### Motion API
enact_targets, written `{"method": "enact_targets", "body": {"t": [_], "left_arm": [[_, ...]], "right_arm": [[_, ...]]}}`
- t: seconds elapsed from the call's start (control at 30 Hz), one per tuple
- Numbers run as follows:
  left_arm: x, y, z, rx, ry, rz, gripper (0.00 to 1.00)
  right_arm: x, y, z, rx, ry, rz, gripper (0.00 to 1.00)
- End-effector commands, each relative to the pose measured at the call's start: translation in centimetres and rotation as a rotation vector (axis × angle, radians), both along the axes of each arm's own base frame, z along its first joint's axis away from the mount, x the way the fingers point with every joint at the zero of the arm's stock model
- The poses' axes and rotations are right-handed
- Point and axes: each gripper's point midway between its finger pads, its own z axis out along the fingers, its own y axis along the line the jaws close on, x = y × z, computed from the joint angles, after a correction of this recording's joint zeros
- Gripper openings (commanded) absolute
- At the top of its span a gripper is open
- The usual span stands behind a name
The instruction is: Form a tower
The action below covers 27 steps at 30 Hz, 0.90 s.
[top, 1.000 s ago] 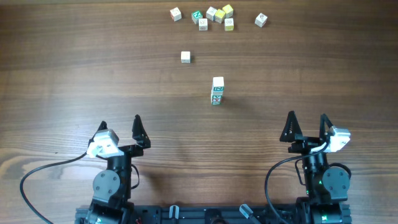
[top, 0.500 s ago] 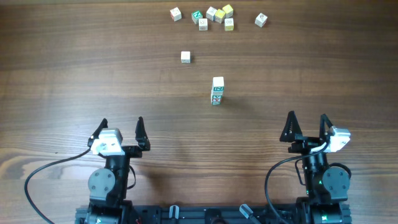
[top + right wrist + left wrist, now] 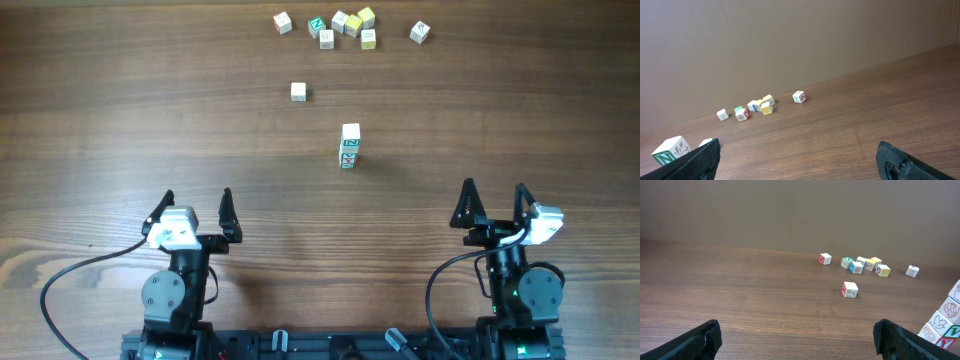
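Now: tower (image 3: 349, 146) upright mid-table. Left gripper (image 3: 196, 195) jaws spread, right gripper (image 3: 494, 185) jaws spread, both well apart from tower. Loose cubes (image 3: 340, 24) beyond.

Soft, even light and clear pictures.
You see only faint, soft-edged shadows on the evenly bright desk (image 3: 100, 120).

Table (image 3: 120, 100): mid-brown wood, long darker grain streaks.
Tower (image 3: 349, 146): whitish cubes; plain white top, green letter on the face below, blue-green marking lowest; red letter and brown line drawings in the left wrist view.
Single cube (image 3: 298, 92): white, one red-marked side, faint drawing.
Cluster of cubes (image 3: 340, 20): white and yellow, one green-lettered, one blue-marked.
Left gripper (image 3: 195, 195), right gripper (image 3: 493, 187): black fingers, white housings.
Backdrop wall (image 3: 790, 210): flat grey-brown.
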Motion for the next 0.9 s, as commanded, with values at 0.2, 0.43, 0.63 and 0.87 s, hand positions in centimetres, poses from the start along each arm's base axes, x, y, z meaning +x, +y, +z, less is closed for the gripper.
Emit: {"method": "enact_targets", "body": {"t": [0.2,0.43,0.63,0.87], "left_arm": [[0.0,0.1,-0.1,0.015,-0.003,0.0,1.0],[0.0,0.1,-0.2,0.015,-0.002,0.0,1.0],[0.0,0.1,-0.1,0.015,-0.003,0.0,1.0],[0.0,0.1,-0.1,0.015,-0.003,0.0,1.0]], "right_arm": [[0.0,0.1,0.1,-0.062,-0.007,0.006,1.0],[-0.1,1.2,0.1,-0.227,-0.016,0.074,1.0],[-0.1,1.2,0.1,-0.227,-0.016,0.074,1.0],[-0.1,1.2,0.1,-0.227,-0.016,0.074,1.0]]}}
